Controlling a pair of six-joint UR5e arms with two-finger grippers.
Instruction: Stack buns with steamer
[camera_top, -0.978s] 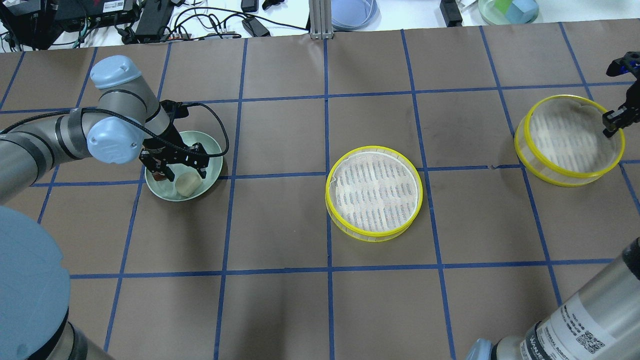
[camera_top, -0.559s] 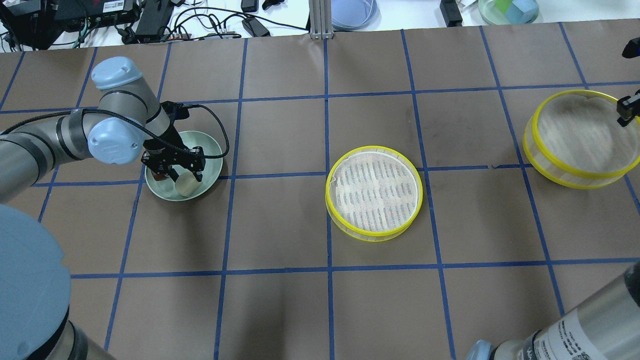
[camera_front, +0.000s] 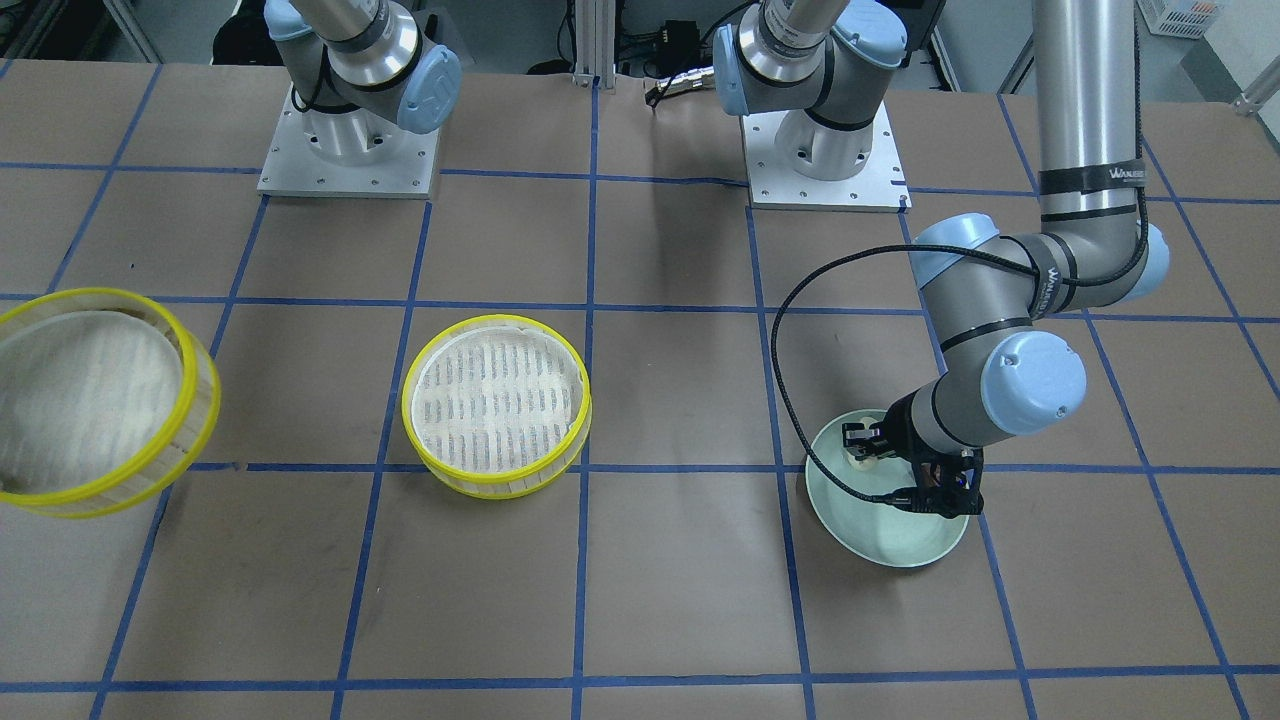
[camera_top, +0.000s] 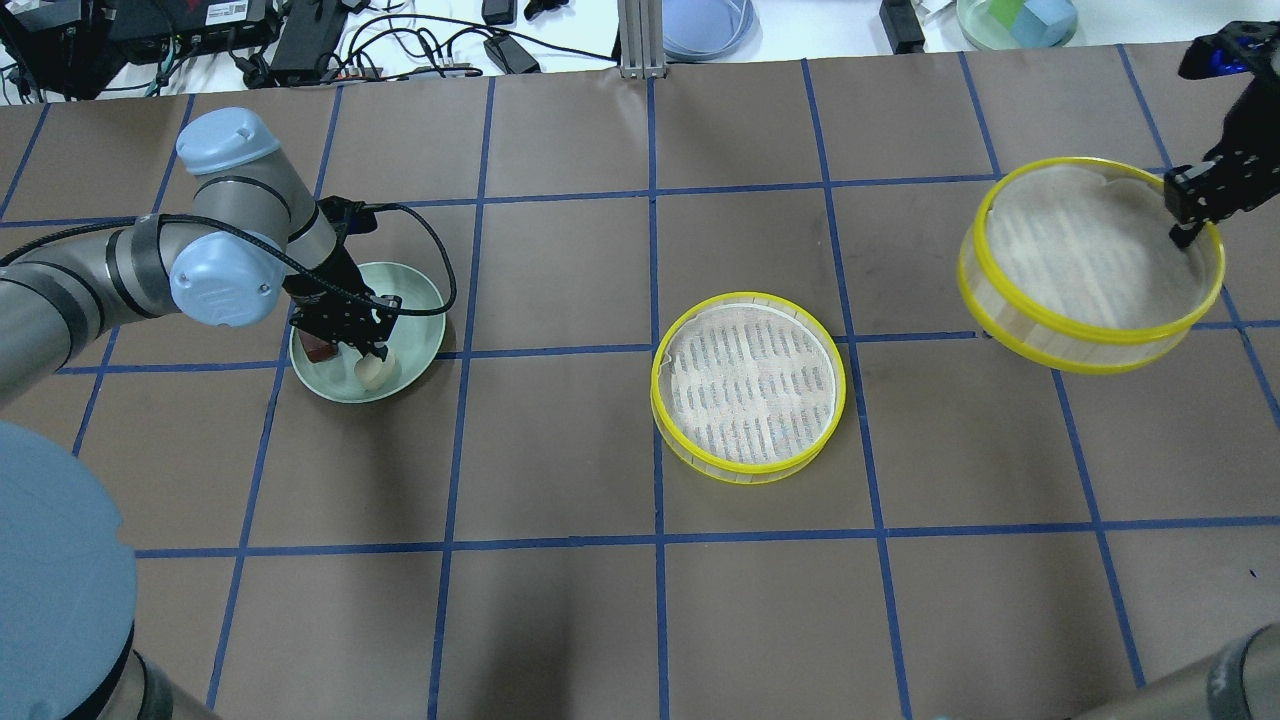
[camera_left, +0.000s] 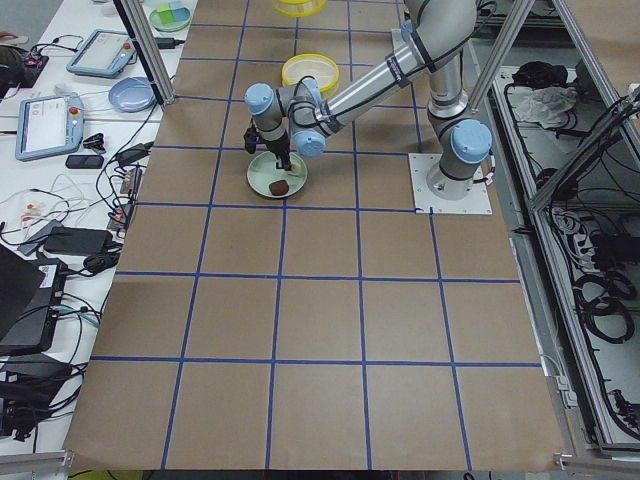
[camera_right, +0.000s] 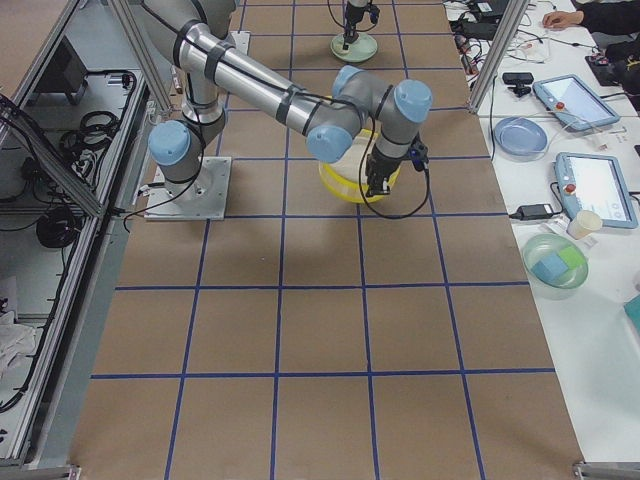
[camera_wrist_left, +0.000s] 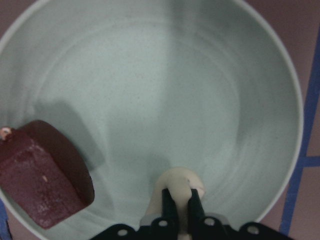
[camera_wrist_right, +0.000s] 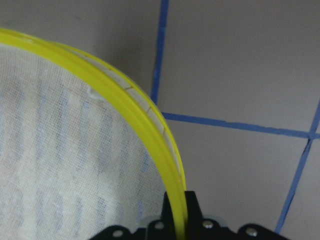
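Buns (camera_wrist_left: 42, 182) sat in the green plate (camera_wrist_left: 150, 75), we noted, left gripper (camera_wrist_left: 182, 196) nipped tight on the cream bun (camera_wrist_left: 177, 179), right gripper (camera_wrist_right: 180, 201) clamped on the raised steamer tray (camera_top: 1090, 245) at the robot's right; we judged a straight, slow lift toward the centre tray (camera_top: 748, 385) best.

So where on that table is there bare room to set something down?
The table's row of squares on the robot's side is bare, as is the stretch between the green plate and the middle steamer tray. It is crowded at the plate, where the left gripper pinches the cream bun, and under the held tray in the right gripper.
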